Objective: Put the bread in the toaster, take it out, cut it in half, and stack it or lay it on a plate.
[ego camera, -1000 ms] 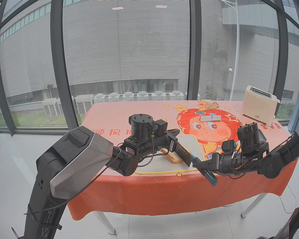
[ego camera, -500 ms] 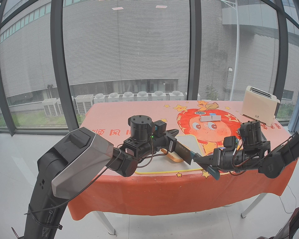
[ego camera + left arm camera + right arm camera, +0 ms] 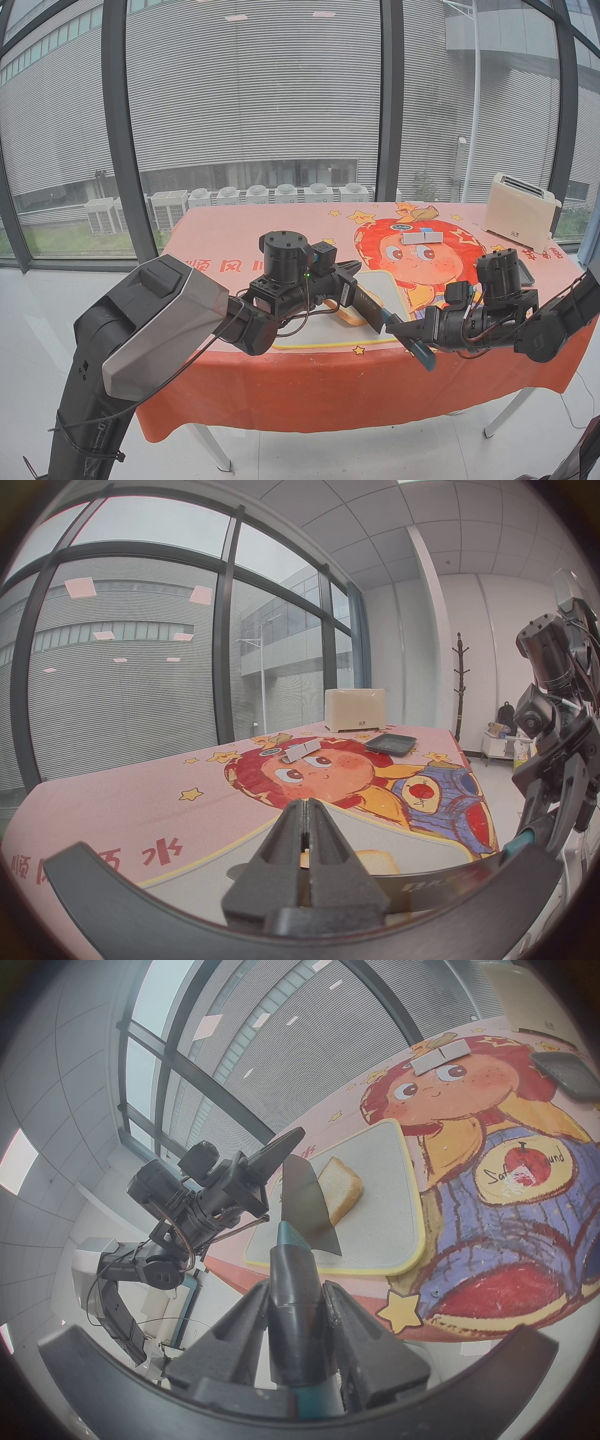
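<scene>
Right wrist view: the right gripper point(image 3: 297, 1297) is clamped on the handle of the knife point(image 3: 305, 1200). The blade points ahead across the middle of the bread point(image 3: 342, 1186), which lies on the cutting board point(image 3: 387, 1222) on the desk point(image 3: 500, 1147). The left gripper point(image 3: 306, 808), fingers pressed together and empty, hangs close by the bread, on its left.

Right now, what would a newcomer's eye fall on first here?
The right end effector grips a teal-handled knife, its dark blade over the cutting board, across a bread slice. The shut left end effector sits beside that slice. A cream toaster stands far back on the right.
</scene>
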Robot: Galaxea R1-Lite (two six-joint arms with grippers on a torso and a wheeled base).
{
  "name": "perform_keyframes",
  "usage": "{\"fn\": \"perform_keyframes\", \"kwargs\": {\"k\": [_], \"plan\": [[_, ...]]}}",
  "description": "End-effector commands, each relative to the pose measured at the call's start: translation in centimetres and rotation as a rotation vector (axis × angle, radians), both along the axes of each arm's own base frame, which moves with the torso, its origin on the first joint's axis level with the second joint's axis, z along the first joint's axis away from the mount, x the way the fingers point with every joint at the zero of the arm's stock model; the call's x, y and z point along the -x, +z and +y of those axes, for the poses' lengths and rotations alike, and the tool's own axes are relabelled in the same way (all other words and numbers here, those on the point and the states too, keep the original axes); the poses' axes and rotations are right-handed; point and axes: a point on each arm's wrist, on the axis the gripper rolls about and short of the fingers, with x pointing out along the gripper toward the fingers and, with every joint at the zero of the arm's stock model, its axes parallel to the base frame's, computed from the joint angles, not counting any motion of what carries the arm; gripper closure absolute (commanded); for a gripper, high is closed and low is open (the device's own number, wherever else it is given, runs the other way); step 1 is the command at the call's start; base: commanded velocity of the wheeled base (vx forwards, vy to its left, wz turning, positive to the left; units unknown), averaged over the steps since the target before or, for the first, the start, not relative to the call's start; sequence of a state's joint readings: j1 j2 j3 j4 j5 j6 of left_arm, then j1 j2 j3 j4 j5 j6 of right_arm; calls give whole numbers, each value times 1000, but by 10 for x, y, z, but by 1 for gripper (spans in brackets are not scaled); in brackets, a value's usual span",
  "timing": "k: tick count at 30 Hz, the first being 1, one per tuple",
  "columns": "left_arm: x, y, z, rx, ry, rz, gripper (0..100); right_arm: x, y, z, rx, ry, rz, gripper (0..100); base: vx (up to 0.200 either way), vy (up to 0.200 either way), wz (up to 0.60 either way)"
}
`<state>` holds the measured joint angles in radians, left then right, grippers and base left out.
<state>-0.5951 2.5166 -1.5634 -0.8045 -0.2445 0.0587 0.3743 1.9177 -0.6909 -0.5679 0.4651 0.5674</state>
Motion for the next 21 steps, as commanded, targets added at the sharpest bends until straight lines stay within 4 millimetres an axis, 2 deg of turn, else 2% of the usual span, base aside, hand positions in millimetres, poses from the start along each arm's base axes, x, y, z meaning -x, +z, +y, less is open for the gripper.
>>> {"fn": "perform_keyframes", "kwargs": {"k": [1, 4, 6, 9, 21], "plan": [[1, 5, 0, 8, -1, -11, 100, 0, -3, 0, 6, -1, 10, 100, 0, 0, 0], [0, 1, 1, 4, 2, -5, 100, 0, 0, 1, 2, 0, -1, 100, 0, 0, 0], [-2, -13, 1, -13, 5, 17, 100, 3, 10, 0, -12, 2, -30, 100, 0, 0, 0], [-2, -22, 0, -21, 5, 28, 100, 6, 18, 0, -22, 7, -52, 100, 0, 0, 0], [-3, -24, 2, -21, 8, 28, 100, 6, 22, -1, -28, 5, -67, 100, 0, 0, 0]]}}
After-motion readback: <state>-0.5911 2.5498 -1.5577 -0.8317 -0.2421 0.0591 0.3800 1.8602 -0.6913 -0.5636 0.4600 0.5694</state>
